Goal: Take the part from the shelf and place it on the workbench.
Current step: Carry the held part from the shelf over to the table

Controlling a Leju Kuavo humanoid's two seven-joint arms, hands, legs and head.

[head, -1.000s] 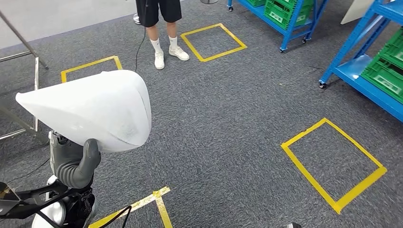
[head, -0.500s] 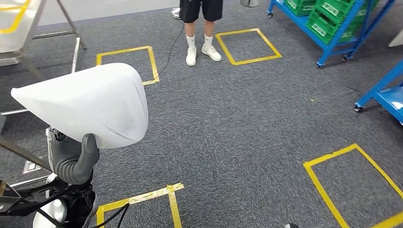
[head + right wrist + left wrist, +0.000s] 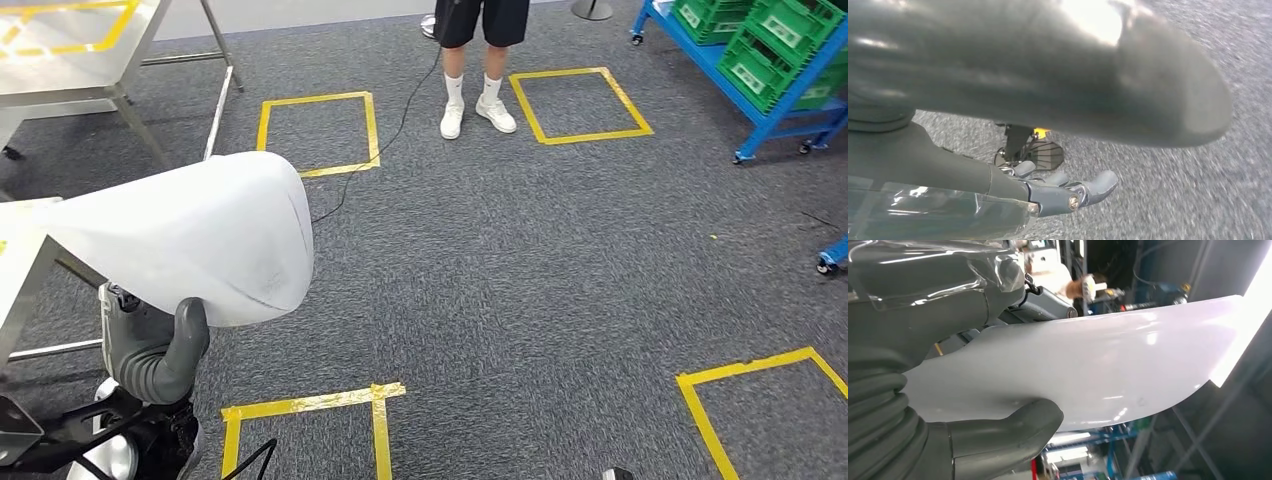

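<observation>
- The robot's left hand (image 3: 155,345) holds a large white curved part (image 3: 190,235), a smooth shell with a rounded end, carried above a grey carpeted floor (image 3: 520,290).
- The thick grey thumb presses up against the part's underside, and the left wrist view shows the rest of the hand clamped on its other face, so the part sits directly above and in front of this hand.
- The part's long axis runs sideways across the hand: its rounded end points to the robot's right, its tapering end reaches out to the left.
- The tapering end overlaps a metal workbench (image 3: 20,270) corner just beyond the hand on the left; a second steel table (image 3: 80,75) stands farther ahead on the same side.
- Judgement: the placing surface lies to the left of the carrying hand, so the left arm is the nearer one.
- The right hand (image 3: 1068,192) hangs low over the carpet, its fingers loosely apart and holding nothing.
- A person's legs (image 3: 470,75) stand well ahead, among yellow tape squares (image 3: 318,135).
</observation>
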